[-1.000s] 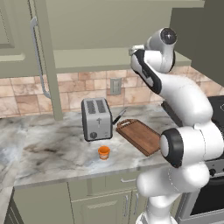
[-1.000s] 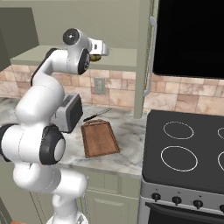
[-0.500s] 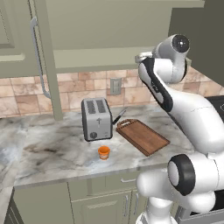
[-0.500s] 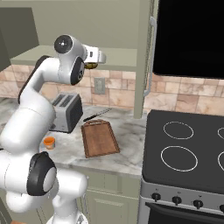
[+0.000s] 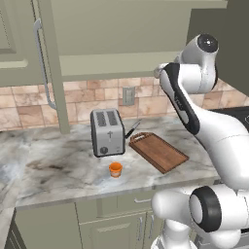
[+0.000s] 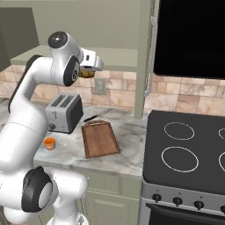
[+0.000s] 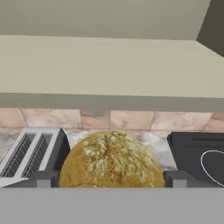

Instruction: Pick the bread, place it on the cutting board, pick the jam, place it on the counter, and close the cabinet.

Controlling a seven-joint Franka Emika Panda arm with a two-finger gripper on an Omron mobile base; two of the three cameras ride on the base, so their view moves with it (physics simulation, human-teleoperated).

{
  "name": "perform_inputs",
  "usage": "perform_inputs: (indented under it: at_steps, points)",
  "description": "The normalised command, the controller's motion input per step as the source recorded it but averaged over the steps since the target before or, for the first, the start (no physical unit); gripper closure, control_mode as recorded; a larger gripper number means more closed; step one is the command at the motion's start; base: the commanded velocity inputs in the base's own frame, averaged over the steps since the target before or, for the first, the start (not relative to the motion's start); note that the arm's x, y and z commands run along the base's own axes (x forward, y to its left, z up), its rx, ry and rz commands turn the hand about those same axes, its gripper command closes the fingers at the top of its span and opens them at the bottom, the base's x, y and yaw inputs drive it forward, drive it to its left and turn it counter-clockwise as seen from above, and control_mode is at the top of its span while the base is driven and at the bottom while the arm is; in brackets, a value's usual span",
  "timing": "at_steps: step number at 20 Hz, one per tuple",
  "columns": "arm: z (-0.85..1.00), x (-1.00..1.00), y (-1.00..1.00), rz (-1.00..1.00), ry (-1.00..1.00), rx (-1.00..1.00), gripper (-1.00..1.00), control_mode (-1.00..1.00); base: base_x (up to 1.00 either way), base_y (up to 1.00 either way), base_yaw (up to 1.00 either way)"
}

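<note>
Marbled counter (image 5: 58, 170) is carrying the toaster (image 5: 107, 132), jam (image 5: 115, 169) and cutting board (image 6: 100, 138). High beside the open cabinet (image 6: 88, 26), the jaws are clenching the bread (image 7: 112, 161), presumably for carrying down onto the board.

Left base view: behind-left of the arm, facing forward-down, mid-range; boxy silver-grey two-slot toaster (image 5: 107, 132) sits centre. Right base view: behind-right, same forward-down aim, toaster (image 6: 65, 113) now left of centre, black glass stovetop (image 6: 189, 149) to its right. Both share toaster, reddish-brown wooden cutting board (image 5: 158, 151) and marbled grey-white counter (image 5: 58, 170). Hand view: close, above the toaster (image 7: 30, 153), facing the tiled wall behind it.
</note>
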Motion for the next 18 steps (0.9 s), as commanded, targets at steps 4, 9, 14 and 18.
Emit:
perform_inputs:
  at_steps: [4,9,14,18]
  points:
    - [-0.26,-0.28,0.0,0.0,0.14,0.0,1.0,-1.0,0.0,0.0,0.0]
    - [-0.26,-0.08,0.0,0.0,0.14,0.0,1.0,-1.0,0.0,0.0,0.0]
    - [-0.44,0.0,0.0,0.0,0.09,0.0,1.0,-1.0,0.0,0.0,0.0]
    - [-0.53,0.0,0.0,0.0,0.07,0.0,1.0,-1.0,0.0,0.0,0.0]
